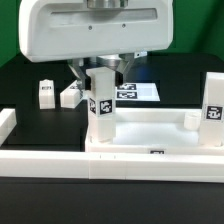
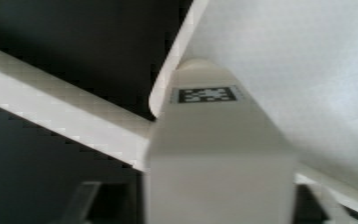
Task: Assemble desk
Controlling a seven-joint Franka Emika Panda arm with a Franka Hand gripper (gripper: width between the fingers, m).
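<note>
Exterior view. Shows the desk top (image 1: 150, 137), a wide shallow white tray, lying flat on the black surface (image 1: 30, 70). Finds the first leg (image 1: 101, 112) standing upright at the desk top's end toward the exterior view's left, with a black-and-white tag facing the camera. Finds the second leg (image 1: 213, 106) upright at the desk top's opposite end, likewise tagged. Places the gripper (image 1: 101, 68) straight above the desk top's left end, under the arm's bulky white housing (image 1: 95, 35), with dark fingers (image 1: 79, 72) reaching down on either side of the first leg's top. Hard to make out whether they clamp that leg or merely flank it.

Spots a third leg (image 1: 45, 92) and a smaller white piece (image 1: 68, 96) on the surface behind the desk top's left end, just beside each other and apart from the desk top. Shows the marker board (image 1: 138, 90) lying flat behind the desk top's middle. Shows the border rail (image 1: 50, 165) running just in front of the desk top's long edge and turning back past its left end.

Wrist view. Looks down along the first leg, which fills the middle, with a small tag (image 2: 206, 96) on its face. Catches pale diagonal bars (image 2: 51, 105) behind it, too blurred to tell desk top rim from border rail. Shows dark finger parts on both sides of the leg; contact not resolvable here either.
</note>
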